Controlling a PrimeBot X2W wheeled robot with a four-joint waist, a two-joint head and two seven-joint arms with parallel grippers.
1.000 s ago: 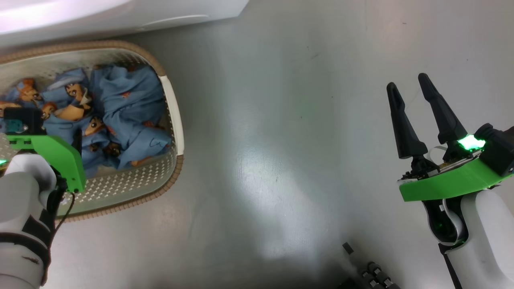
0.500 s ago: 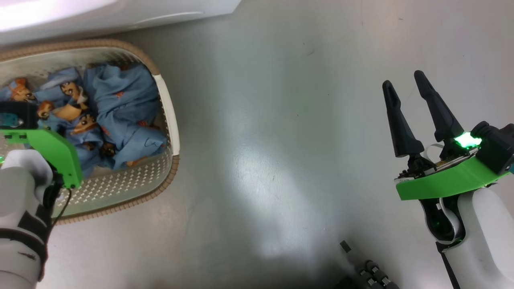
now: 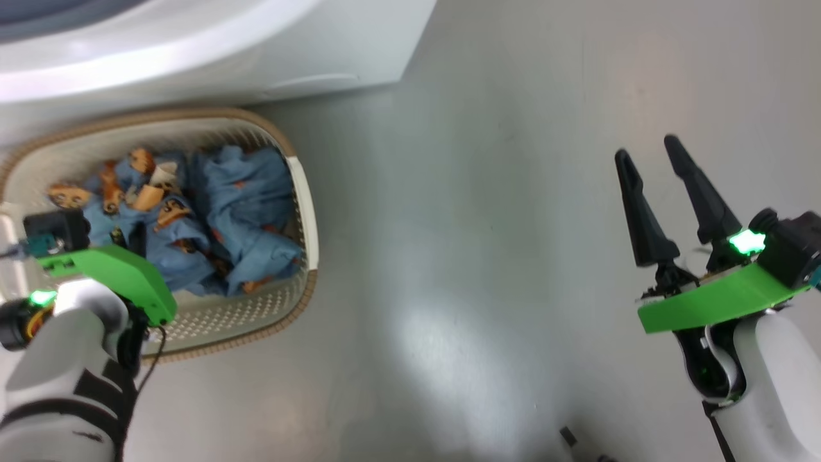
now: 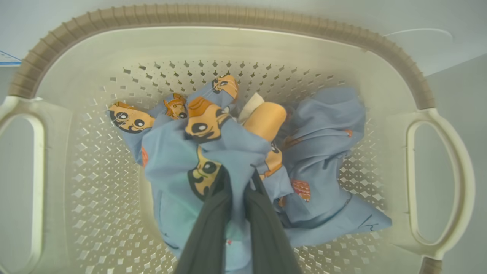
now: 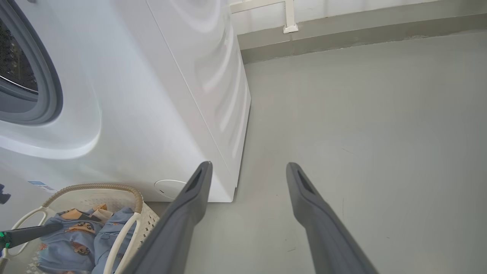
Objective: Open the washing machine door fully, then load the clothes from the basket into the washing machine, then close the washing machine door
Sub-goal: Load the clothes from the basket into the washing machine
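- Clothes (image 4: pixel 323 125), light blue with orange-brown bears, lie bunched in the cream basket (image 4: pixel 243 45).
- That basket stands on the grey floor (image 3: pixel 481 256), just in front of the white washing machine (image 5: pixel 152 95).
- Left gripper (image 4: pixel 238 177) reaches down into the basket, fingers nearly together, a fold of cloth seemingly pinched between them.
- Right gripper (image 3: pixel 646 149) hangs well apart over the floor, fingers spread wide, holding nothing.
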